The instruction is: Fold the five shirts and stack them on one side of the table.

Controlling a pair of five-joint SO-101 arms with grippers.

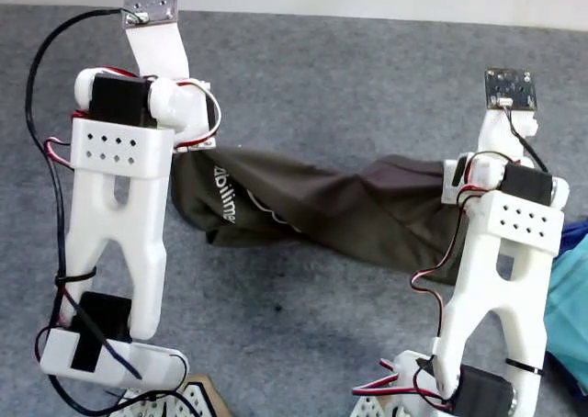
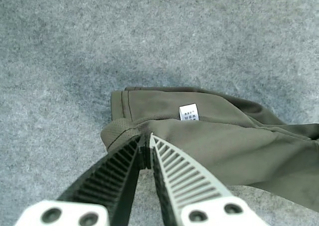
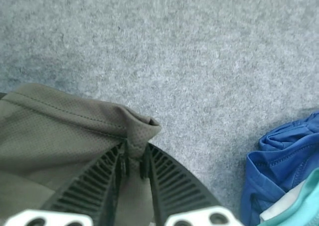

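The left end effector [image 2: 145, 149] is clamped on one edge of the olive shirt [image 1: 322, 206] and the right end effector [image 3: 133, 156] on the opposite edge, the shirt stretching bunched between both arms over the grey surface [image 1: 367, 77], a blue shirt [image 3: 279, 156] and a teal shirt [image 1: 570, 298] beside the right arm.

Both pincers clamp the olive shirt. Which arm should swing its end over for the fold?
Likely left: the left pincer holds the olive shirt by an end, and folding rightward lands it beside the blue shirt.
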